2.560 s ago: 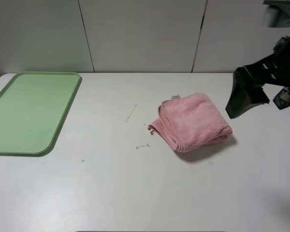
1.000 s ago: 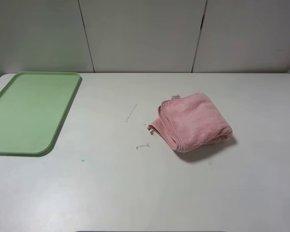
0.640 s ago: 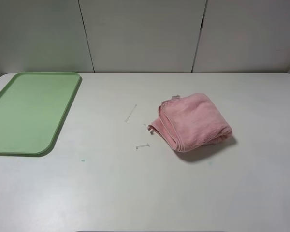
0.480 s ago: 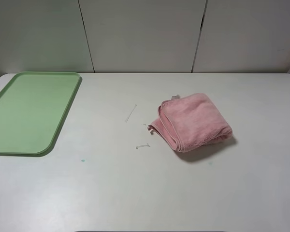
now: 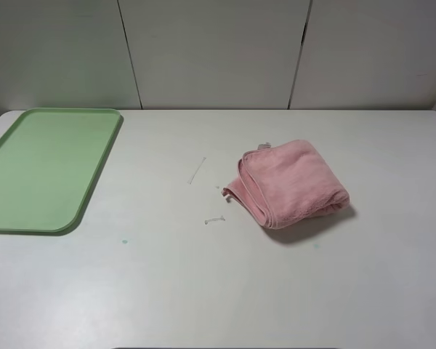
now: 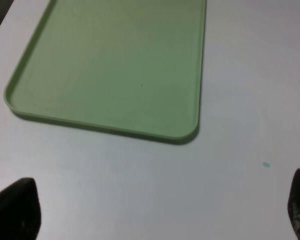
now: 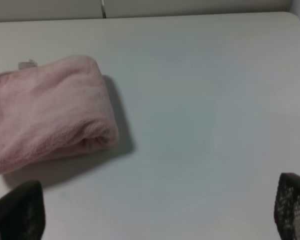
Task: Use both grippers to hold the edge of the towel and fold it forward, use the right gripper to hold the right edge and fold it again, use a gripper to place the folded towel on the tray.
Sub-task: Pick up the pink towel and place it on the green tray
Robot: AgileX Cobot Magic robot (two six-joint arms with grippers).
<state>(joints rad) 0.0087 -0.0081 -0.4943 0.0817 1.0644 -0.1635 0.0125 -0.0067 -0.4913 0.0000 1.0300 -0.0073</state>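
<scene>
Your pink towel (image 5: 291, 183) lies folded in a thick, soft bundle on the white table (image 5: 203, 291). It sits a little to the right of the middle. You can see the stacked layers of its hem on the side that faces the tray. The rounded fold is on the other side, where it throws a dark shadow on the table. A small loop (image 5: 264, 146) pokes out at the far corner of the towel. The towel is on the table, not on the tray.

The pale green tray (image 5: 94, 171) lies flat at the far left of the table, well apart from the towel. Between them on the table you can see a thin white strip (image 5: 197, 170) and a small white bit (image 5: 215, 219). A tiny green speck (image 5: 124, 241) sits nearer the front, close to the tray's near corner.

Your left gripper (image 6: 157, 210) has its jaws spread wide and holds nothing. Its two black fingers (image 6: 15, 210) hang over bare table, with the tray's near rim just ahead.

Your right gripper (image 7: 155, 210) is spread wide too, and it holds nothing. The towel lies ahead of it, off to one side, and the fingers do not touch it.

Pale wall panels (image 5: 218, 51) stand behind the table.
</scene>
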